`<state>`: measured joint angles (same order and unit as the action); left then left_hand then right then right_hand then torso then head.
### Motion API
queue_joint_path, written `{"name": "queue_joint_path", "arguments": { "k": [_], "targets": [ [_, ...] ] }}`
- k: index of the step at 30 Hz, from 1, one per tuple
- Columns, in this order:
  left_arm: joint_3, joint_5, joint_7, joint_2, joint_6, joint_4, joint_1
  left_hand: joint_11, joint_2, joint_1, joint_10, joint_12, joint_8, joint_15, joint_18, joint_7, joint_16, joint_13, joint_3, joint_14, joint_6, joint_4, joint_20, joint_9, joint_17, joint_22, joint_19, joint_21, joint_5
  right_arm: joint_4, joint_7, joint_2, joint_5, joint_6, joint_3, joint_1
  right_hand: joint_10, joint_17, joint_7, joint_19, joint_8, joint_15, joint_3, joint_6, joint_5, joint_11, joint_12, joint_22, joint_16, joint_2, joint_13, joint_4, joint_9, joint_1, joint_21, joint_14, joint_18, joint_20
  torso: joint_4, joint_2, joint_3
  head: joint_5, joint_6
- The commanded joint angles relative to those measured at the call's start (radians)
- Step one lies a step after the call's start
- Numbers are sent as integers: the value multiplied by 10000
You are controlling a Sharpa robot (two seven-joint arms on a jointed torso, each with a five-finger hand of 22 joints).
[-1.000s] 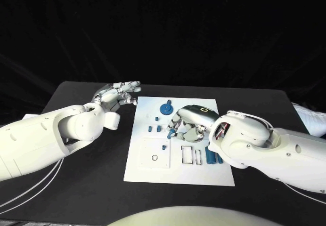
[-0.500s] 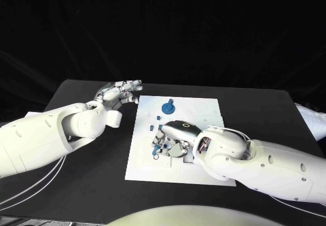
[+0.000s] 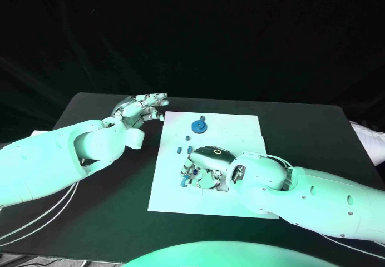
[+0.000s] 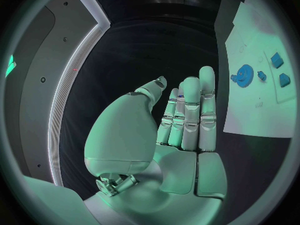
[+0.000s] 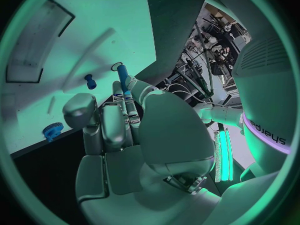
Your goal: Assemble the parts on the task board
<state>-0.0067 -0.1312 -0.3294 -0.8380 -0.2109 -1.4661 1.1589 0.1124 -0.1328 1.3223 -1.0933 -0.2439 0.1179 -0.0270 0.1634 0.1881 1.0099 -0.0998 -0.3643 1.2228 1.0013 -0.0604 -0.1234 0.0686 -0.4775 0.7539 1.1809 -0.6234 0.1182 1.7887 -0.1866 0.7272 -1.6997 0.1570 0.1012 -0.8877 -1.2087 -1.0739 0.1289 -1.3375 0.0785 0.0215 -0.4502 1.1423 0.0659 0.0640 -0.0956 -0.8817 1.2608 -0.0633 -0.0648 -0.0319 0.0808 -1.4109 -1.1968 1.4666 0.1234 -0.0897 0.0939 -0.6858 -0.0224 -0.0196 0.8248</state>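
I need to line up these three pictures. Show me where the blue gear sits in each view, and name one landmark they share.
Head view: the blue gear lies at the far end of the white board, beyond the right hand.
Left wrist view: on the board, past the fingertips of the left hand.
Right wrist view: probably the ridged blue disc by the board's edge, beside the right hand, which holds a blue pin.
Shared landmark: the white board.

A black worktop (image 3: 96, 206) spans the scene, with a pale sheet (image 3: 36, 134) at its 9 o'clock edge and white cloth (image 3: 370, 139) at 3 o'clock.
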Motion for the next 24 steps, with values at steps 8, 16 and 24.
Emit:
{"name": "queue_joint_path", "arguments": {
  "k": [8,16,24],
  "targets": [
    [3,45,-61,19,196,-8,0,-12,38,62,42,-30,32,14,190,-11,18,-9,61,-40,-88,-20,-24,-12,9,-9,65,20,-14,-33,-302,-17,-785,-414,-3,19,-68,10,63,22,14,-34,-27,49,61,43,16,-5,16,-27,-14,-1,21,-73,-37,292,-13,46,-2,5,1,-11,16],
    [3,45,-57,16,196,-18,-1,-12,38,62,42,-30,32,14,190,-11,18,-9,61,-40,-88,-20,-24,-12,9,-9,65,20,-14,-37,-533,-55,-1198,-573,-6,19,-77,26,62,26,16,-36,-26,55,56,43,18,3,7,-35,-16,-2,22,-59,-32,289,-12,43,1,7,1,-23,23],
    [3,45,-53,13,196,-28,-1,-12,38,62,42,-30,32,14,190,-11,18,-9,61,-40,-88,-20,-24,-12,9,-9,65,20,-14,-53,-643,-182,-1555,-821,-67,20,-91,40,57,33,10,-42,-12,62,24,44,45,8,4,-89,-18,-8,24,18,-29,284,-10,33,4,5,0,-34,23]
  ]
}}
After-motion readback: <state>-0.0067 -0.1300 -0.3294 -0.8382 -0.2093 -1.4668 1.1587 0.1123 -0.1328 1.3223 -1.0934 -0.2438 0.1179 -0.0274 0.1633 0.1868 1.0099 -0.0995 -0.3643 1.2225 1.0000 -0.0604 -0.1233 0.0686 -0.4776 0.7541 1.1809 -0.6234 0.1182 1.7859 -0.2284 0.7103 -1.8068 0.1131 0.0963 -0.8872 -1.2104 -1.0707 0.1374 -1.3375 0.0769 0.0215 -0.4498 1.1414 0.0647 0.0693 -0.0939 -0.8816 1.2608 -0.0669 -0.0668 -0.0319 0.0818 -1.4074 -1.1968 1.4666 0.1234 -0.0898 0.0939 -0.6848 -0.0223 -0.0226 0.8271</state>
